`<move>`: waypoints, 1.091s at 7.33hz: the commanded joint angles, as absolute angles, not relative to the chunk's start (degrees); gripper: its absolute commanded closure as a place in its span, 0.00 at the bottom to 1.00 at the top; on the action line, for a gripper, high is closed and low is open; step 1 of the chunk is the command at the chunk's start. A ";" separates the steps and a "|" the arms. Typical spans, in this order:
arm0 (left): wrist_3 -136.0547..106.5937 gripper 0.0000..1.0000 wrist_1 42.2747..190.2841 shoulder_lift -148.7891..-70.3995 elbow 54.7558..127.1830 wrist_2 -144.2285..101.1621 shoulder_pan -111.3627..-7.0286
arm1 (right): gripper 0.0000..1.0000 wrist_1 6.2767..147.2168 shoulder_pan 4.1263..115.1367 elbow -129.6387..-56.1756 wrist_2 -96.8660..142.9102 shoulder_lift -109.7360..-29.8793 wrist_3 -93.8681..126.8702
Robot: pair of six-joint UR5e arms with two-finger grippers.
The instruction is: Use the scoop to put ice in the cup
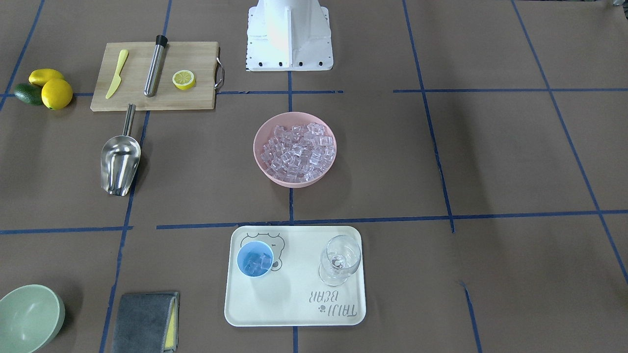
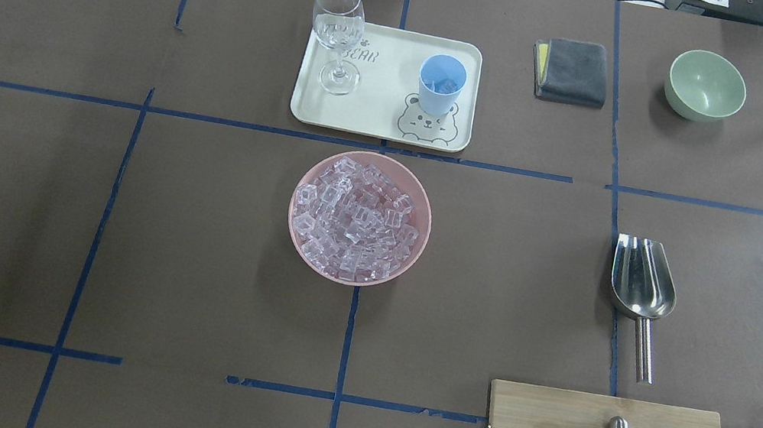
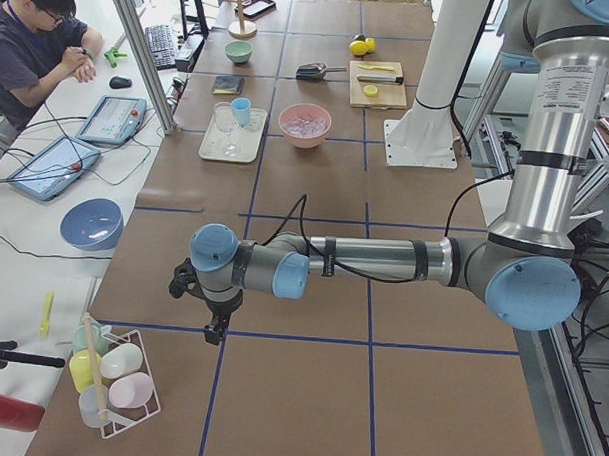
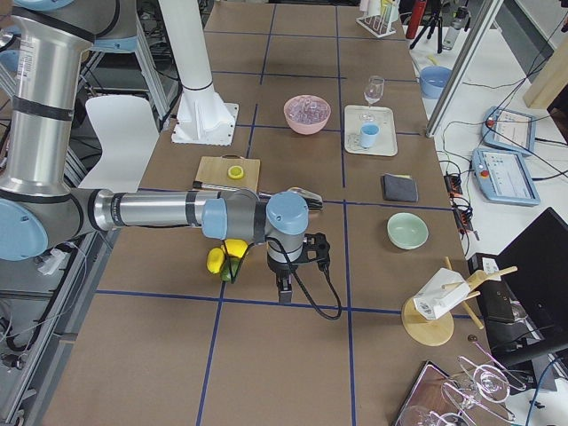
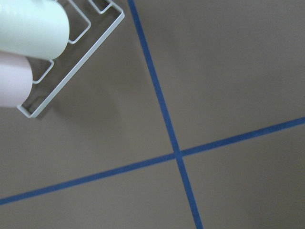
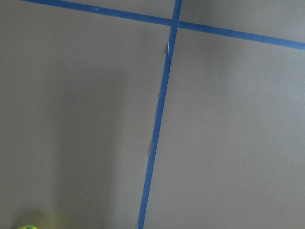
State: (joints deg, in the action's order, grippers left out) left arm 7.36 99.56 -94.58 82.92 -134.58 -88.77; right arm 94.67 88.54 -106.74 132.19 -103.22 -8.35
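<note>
The ice [image 1: 298, 149] fills a pink bowl [image 2: 297, 231] at the table's middle. The light-blue cup [image 1: 255, 259] stands on a cream tray [image 1: 294, 309] and holds a few ice cubes; it also shows in the overhead view [image 2: 440, 84]. The steel scoop [image 1: 119, 159] lies empty on the table on my right side, also seen from overhead [image 2: 642, 277]. My left gripper [image 3: 214, 330] hangs over the table's far left end, far from all of these. My right gripper [image 4: 284, 291] hangs over the far right end. I cannot tell whether either is open or shut.
A wine glass [image 1: 339, 260] shares the tray with the cup. A cutting board [image 1: 191, 100] holds a half lemon, a steel cylinder and a yellow knife. Lemons [image 1: 49, 88], a green bowl [image 1: 29, 316] and a grey cloth [image 1: 144, 321] lie around. A wire cup rack [image 3: 114, 381] stands near my left gripper.
</note>
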 commanded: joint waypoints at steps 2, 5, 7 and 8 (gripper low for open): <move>6.24 0.00 92.92 -90.10 91.02 -135.53 -89.82 | 0.00 94.66 88.68 -107.05 132.19 -103.18 -8.26; 6.85 0.00 94.04 -88.59 91.49 -135.70 -89.91 | 0.00 94.66 88.68 -107.14 132.19 -103.18 -8.35; 6.94 0.00 93.78 -89.55 91.84 -135.18 -89.91 | 0.00 94.66 88.68 -107.05 132.10 -103.18 -8.35; 6.77 0.00 93.95 -89.82 91.67 -134.13 -89.91 | 0.00 94.66 88.68 -107.05 132.19 -103.18 -8.26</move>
